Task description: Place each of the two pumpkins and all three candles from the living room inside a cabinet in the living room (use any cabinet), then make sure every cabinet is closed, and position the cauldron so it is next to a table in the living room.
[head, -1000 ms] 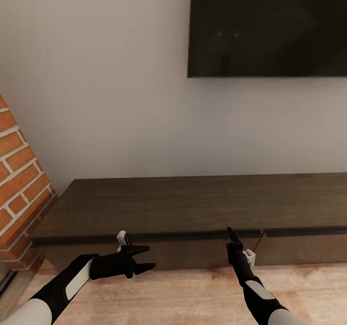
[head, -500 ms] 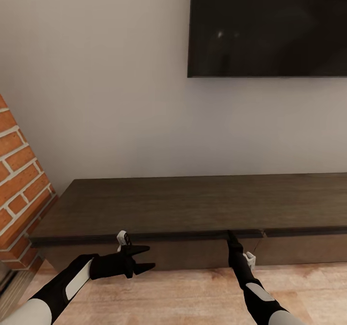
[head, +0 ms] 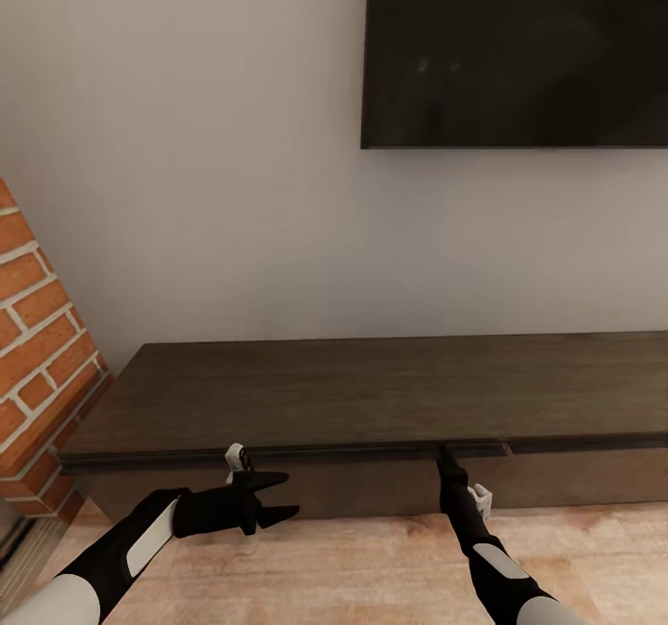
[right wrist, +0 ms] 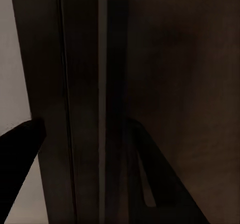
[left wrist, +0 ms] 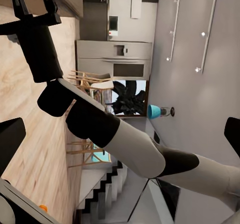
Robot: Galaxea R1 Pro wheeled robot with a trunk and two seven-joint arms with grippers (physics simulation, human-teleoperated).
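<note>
At lower centre, the right gripper [head: 443, 455] touches the cabinet [head: 371, 393] edge; its jaws are hard to judge. At lower left, the left gripper [head: 278, 497] is open, empty.

soft even light, faint shadows

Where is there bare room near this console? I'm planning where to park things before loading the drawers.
The cabinet top looks bare from the brick wall end rightward, under the TV. The wood floor between the arms is open too. It is tight at the front edge, where the right gripper meets the drawer lip, and beside the left gripper.
</note>
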